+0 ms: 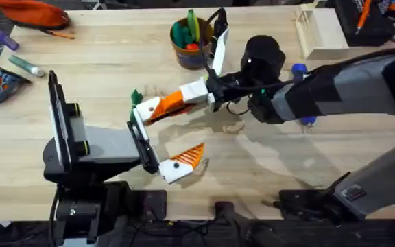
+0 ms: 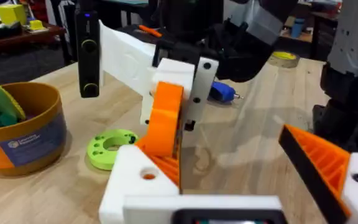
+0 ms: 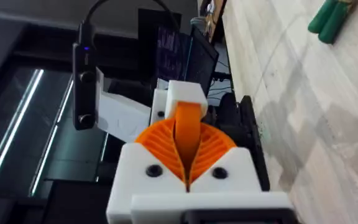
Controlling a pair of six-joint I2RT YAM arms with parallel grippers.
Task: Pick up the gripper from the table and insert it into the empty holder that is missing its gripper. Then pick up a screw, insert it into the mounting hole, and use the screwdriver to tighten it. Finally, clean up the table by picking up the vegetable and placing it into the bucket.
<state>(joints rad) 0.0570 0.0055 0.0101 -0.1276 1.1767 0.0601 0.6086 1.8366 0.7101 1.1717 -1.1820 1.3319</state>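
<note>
Closed together, the right gripper's (image 1: 173, 101) jaws are clamped on the gripper (image 3: 188, 127), a smooth orange plastic wedge seen edge-on between two fan-ribbed orange pads (image 3: 157, 140) on white mounts. Its far end is pressed against the holder (image 3: 185, 93), a blocky white plastic mount with a round hole at the tip of the left gripper (image 2: 229, 168), whose jaws are spread wide and hold nothing of their own. The opposite left finger (image 2: 322, 162) is fitted with a ridged orange wedge edged in black. Pale wood grain is shown on the table (image 1: 307, 165). Near the holder a dark-green slim vegetable (image 1: 135, 97) is lying. The round tan bucket (image 2: 30, 137) is wrapped by a blue label whose writing cannot be read. Beside it a bright green disc (image 2: 110, 146) with holes is laid flat. The blue screwdriver (image 2: 222, 92) is lying beyond.
</note>
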